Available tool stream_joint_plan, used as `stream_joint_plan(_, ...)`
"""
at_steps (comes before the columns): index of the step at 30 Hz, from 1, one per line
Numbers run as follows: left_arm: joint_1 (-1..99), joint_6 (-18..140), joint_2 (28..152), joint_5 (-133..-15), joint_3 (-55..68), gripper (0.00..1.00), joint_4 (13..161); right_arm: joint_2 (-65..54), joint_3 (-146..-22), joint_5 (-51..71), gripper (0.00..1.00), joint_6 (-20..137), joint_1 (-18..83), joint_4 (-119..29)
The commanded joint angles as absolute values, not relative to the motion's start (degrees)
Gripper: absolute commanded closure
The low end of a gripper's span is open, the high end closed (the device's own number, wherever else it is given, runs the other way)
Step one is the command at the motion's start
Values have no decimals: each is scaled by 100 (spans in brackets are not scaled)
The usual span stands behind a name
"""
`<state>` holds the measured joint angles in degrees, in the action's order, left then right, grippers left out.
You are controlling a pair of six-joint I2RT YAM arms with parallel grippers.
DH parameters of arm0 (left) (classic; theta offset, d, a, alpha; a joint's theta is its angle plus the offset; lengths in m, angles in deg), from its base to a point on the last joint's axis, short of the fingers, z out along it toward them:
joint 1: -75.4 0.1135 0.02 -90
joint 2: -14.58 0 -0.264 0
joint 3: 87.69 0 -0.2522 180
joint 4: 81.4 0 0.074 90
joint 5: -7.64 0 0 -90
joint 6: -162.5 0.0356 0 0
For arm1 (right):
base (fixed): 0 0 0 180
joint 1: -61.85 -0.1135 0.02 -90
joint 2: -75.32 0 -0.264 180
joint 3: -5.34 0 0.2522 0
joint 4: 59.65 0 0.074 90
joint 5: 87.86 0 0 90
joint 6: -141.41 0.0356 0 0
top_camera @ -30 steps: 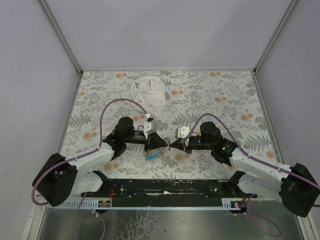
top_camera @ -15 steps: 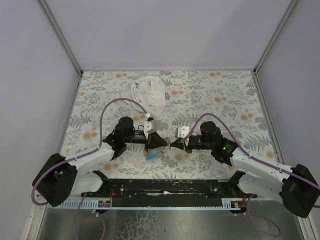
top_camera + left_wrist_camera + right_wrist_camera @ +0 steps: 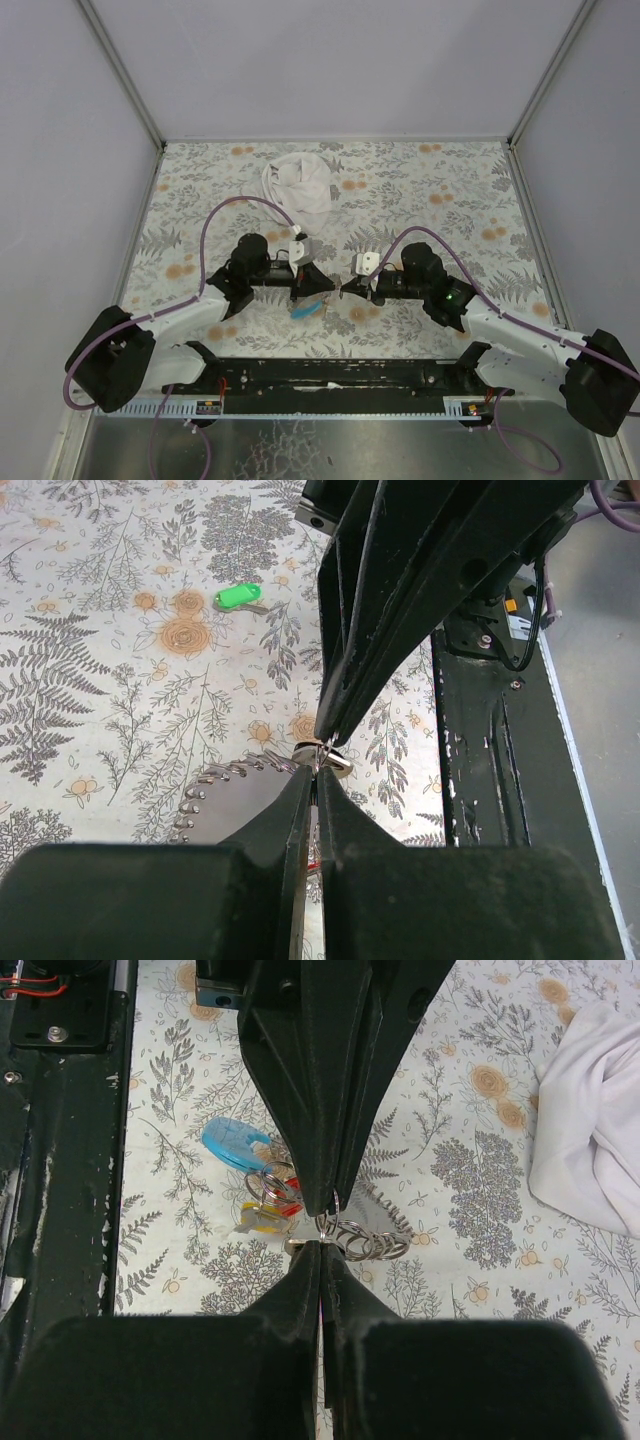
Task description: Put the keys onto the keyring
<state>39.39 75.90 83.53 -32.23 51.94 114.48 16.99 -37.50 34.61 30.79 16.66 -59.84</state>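
Observation:
My left gripper (image 3: 328,290) and right gripper (image 3: 346,290) meet tip to tip low over the table's near middle, both shut. Between the tips sits the keyring's thin metal ring (image 3: 331,1222), pinched from both sides; in the left wrist view the ring (image 3: 331,754) lies just past my own tips (image 3: 318,776). A red key (image 3: 288,1194) and a yellow key (image 3: 262,1222) hang by the ring, next to the light-blue piece (image 3: 230,1144). A chain of metal loops (image 3: 378,1240) trails off it. The green key (image 3: 238,597) lies apart on the cloth.
A crumpled white cloth (image 3: 300,185) lies at the back left of the floral tablecloth (image 3: 440,200). The black base rail (image 3: 340,375) runs along the near edge. Grey walls close the table on three sides.
Hardly anything: both arms have shifted very slightly, and the two shut grippers stay tip to tip on the ring.

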Motion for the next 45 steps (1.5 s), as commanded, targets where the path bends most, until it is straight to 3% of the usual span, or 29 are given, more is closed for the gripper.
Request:
stream_joint_plan(1,3910,7513,8404,-3287,5050,100,11558,1755,-4016,3493,100,2978,1687,-6266)
stream_joint_plan(32,3917,4982,8124,-5004,5947,100,14085,1433,-4043,3254,100,2793,1641,-6138)
stream_joint_plan(38,3902,4917,8298,-4761,5990,100,14384,1563,-3865,3145,84,2909,1645,-6496)
stream_joint_plan(45,3890,4994,8399,-4543,5939,100,14389,1644,-3727,2954,77,2995,1641,-6845)
